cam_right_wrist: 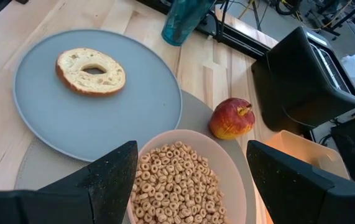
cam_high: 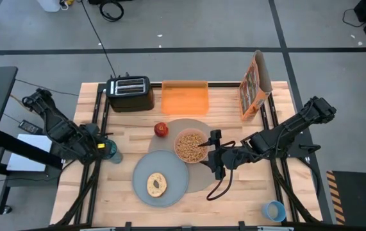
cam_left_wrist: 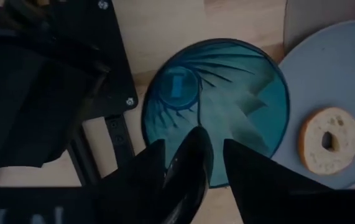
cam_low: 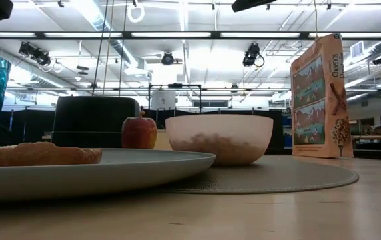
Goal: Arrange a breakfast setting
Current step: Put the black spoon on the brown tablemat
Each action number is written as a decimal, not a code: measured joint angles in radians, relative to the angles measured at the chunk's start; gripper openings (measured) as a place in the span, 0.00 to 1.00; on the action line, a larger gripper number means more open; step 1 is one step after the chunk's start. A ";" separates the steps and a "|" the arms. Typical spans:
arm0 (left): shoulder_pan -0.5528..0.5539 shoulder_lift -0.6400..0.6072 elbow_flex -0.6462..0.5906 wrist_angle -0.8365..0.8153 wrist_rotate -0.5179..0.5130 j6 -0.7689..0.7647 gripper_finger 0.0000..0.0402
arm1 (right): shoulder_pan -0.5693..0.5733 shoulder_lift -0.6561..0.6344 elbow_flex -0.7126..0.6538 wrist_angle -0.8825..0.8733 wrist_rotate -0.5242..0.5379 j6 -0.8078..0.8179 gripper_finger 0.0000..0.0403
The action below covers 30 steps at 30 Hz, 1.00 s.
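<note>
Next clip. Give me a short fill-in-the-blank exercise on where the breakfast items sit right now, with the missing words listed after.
1. The bagel lies on the grey ____.
2. The pink bowl is filled with ____.
3. The red apple sits between the bowl and the black ____.
4. The left hand is at the blue ____, near the table's left edge.

Missing words: plate; cereal; toaster; cup

Two dark, jointed robot arms, one on each side. Left black two-finger gripper (cam_left_wrist: 193, 165) with smooth, shiny, pointed fingers and a flat black plate with small silver screws. Right black two-finger gripper (cam_right_wrist: 189, 180) with rough, speckled, wide fingers. Thin black looping cable (cam_high: 220, 186) below the right arm. Small yellow mark near the left wrist.
</note>
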 joint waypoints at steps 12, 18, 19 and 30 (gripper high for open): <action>0.015 -0.019 0.001 0.065 0.098 0.047 0.35 | 0.000 0.000 0.000 0.000 -0.018 0.011 0.77; 0.015 -0.019 0.001 0.067 0.151 0.050 0.35 | 0.000 0.000 0.000 -0.001 -0.046 0.027 0.77; 0.015 -0.019 0.001 0.069 0.153 0.050 0.35 | 0.000 0.000 0.000 -0.001 -0.046 0.027 0.77; 0.015 -0.069 0.001 0.030 0.075 0.031 0.35 | 0.000 0.000 0.000 -0.002 -0.045 0.030 0.77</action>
